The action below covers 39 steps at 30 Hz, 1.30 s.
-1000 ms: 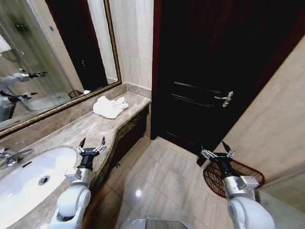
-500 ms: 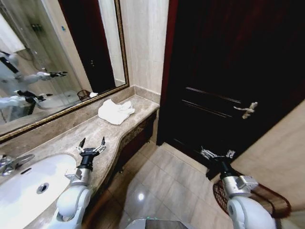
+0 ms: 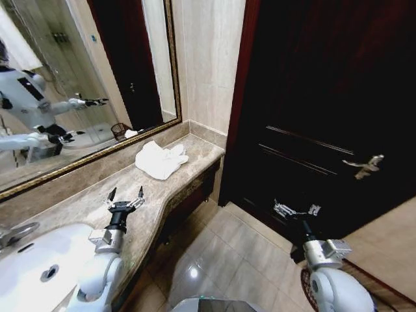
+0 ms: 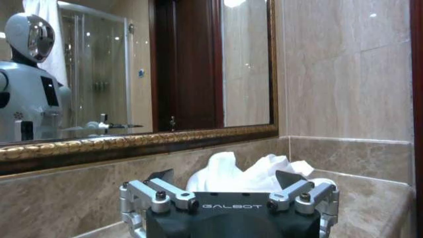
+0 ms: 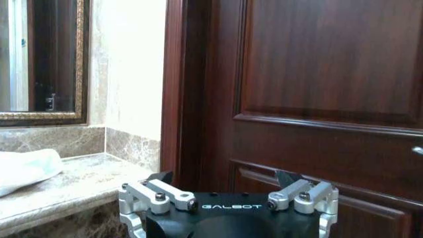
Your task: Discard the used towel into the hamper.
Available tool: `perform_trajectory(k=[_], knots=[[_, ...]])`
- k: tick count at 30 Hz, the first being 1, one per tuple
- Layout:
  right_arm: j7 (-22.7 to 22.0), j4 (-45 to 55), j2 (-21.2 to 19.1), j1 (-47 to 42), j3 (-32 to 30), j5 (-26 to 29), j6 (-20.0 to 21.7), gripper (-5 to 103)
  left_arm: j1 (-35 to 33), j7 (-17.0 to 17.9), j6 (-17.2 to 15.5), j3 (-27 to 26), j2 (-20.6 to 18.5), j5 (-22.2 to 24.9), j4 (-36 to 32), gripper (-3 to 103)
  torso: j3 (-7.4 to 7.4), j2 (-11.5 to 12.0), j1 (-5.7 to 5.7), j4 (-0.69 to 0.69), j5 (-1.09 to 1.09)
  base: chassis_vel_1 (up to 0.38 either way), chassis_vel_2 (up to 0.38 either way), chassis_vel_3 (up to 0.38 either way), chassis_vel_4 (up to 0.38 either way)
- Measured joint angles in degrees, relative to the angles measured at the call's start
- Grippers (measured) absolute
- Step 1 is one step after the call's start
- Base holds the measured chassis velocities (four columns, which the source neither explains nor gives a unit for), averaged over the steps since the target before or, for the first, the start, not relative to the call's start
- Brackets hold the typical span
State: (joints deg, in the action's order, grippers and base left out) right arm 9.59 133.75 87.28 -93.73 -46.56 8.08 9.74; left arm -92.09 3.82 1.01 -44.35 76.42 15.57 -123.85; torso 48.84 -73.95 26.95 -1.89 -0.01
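Observation:
The used towel point(image 3: 160, 159) is a crumpled white heap at the far end of the marble counter point(image 3: 84, 205), beside the mirror. My left gripper point(image 3: 125, 194) is open above the counter, short of the towel and not touching it. In the left wrist view the towel point(image 4: 251, 171) lies straight beyond that open gripper point(image 4: 226, 176). My right gripper point(image 3: 296, 209) is open over the floor in front of the dark door. Part of the reddish-brown hamper point(image 3: 380, 286) shows on the floor at the bottom right, behind my right arm. The right wrist view catches the towel's edge point(image 5: 26, 168) off to the side of the right gripper point(image 5: 225, 176).
A white sink point(image 3: 39, 260) with a tap point(image 3: 13, 234) is set in the near part of the counter. The gold-framed mirror point(image 3: 78, 78) reflects my body and arms. The dark wooden door point(image 3: 325, 97) with a lever handle point(image 3: 365, 166) stands close ahead. Glossy tile floor point(image 3: 221, 260) lies between counter and door.
The whole head view has swung, so the camera has moved: the counter and towel sit nearer the middle, the door handle and hamper have slid right and down. Both grippers keep their open pose.

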Motion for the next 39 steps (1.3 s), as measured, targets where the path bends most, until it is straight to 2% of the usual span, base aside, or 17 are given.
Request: perform_trajectory(k=[5, 8, 9, 12, 14, 15, 18, 21, 22, 24, 28, 33, 39], knots=[[0.39, 0.00, 0.08, -0.05, 0.16, -0.15, 0.04, 100, -0.08, -0.54, -0.06, 0.28, -0.26, 0.00, -0.28, 100, 0.00, 0.00, 0.00, 0.00, 0.00, -0.152, 0.142, 0.155, -0.140], [0.45, 0.00, 0.12, -0.11, 0.21, -0.29, 0.05, 100, 0.47, -0.55, -0.85, 0.66, -0.48, -0.11, -0.78, 100, 0.00, 0.00, 0.01, 0.00, 0.05, -0.149, 0.138, 0.154, -0.150], [0.48, 0.00, 0.13, -0.14, 0.22, -0.27, -0.09, 100, 0.86, -0.54, -1.48, 0.87, -0.62, -0.13, -1.03, 100, 0.01, 0.01, 0.02, 0.01, -0.02, -0.163, 0.142, 0.161, -0.148], [0.66, -0.03, 0.13, -0.16, 0.26, -0.22, -0.47, 100, 1.28, -0.41, -2.18, 1.01, -0.85, -0.10, -1.41, 100, -0.01, 0.00, -0.01, 0.01, 0.00, -0.155, 0.164, 0.161, -0.145], [0.87, -0.05, 0.13, -0.38, 0.38, -0.76, -0.38, 100, 1.93, 0.70, -4.63, 1.23, -1.49, 0.19, -2.69, 100, 0.02, 0.01, 0.05, -0.02, 0.00, -0.126, 0.102, 0.118, -0.094], [0.87, -0.05, 0.13, -0.38, 0.38, -0.76, -0.38, 100, 1.93, 0.70, -4.63, 1.23, -1.49, 0.19, -2.69, 100, 0.02, 0.01, 0.05, -0.02, 0.00, -0.111, 0.100, 0.099, -0.048], [0.74, -0.12, 0.34, -0.73, 0.57, -1.08, 0.09, 100, 2.75, 2.41, -9.16, 1.44, -2.90, 1.40, -5.76, 100, 0.01, 0.01, 0.03, 0.01, 0.01, -0.079, 0.062, 0.054, -0.014], [0.39, -0.47, 0.34, -0.72, 0.82, -0.79, 0.08, 100, 4.19, 3.39, -10.97, 1.69, -4.18, 2.75, -6.47, 100, 0.01, 0.01, 0.02, 0.01, 0.01, -0.030, 0.014, 0.001, -0.004], [0.07, -0.60, 0.15, -0.69, 1.04, -0.41, 0.16, 100, 5.98, 3.80, -11.69, 1.91, -5.29, 4.53, -6.34, 100, 0.00, 0.00, 0.00, 0.02, 0.01, 0.000, 0.000, 0.000, 0.000], [-0.01, -0.64, 0.06, -0.67, 1.09, -0.33, 0.23, 100, 6.77, 4.06, -12.04, 2.04, -5.68, 5.22, -6.06, 100, 0.00, 0.00, -0.02, 0.01, 0.01, 0.000, 0.000, 0.000, 0.000], [-0.67, -0.70, -0.56, -0.43, 1.01, -0.11, 0.60, 100, 11.99, 5.03, -15.52, 2.91, -7.93, 8.68, -3.07, 100, 0.00, -0.02, -0.02, 0.00, 0.00, 0.032, -0.005, -0.012, 0.012], [-1.36, -0.49, -0.78, -0.41, 0.42, 0.10, 0.77, 100, 14.47, 4.39, -15.99, 3.42, -9.03, 9.34, -0.35, 100, 0.25, -0.48, 0.21, 0.00, 0.00, 0.000, 0.000, 0.000, 0.000], [-1.87, -0.90, -0.73, -0.57, 0.07, 0.26, 0.78, 100, 15.28, 4.32, -17.53, 4.35, -9.44, 9.80, 1.30, 100, 1.43, -2.73, 1.24, -0.01, 0.01, 0.000, 0.000, 0.000, 0.000]])
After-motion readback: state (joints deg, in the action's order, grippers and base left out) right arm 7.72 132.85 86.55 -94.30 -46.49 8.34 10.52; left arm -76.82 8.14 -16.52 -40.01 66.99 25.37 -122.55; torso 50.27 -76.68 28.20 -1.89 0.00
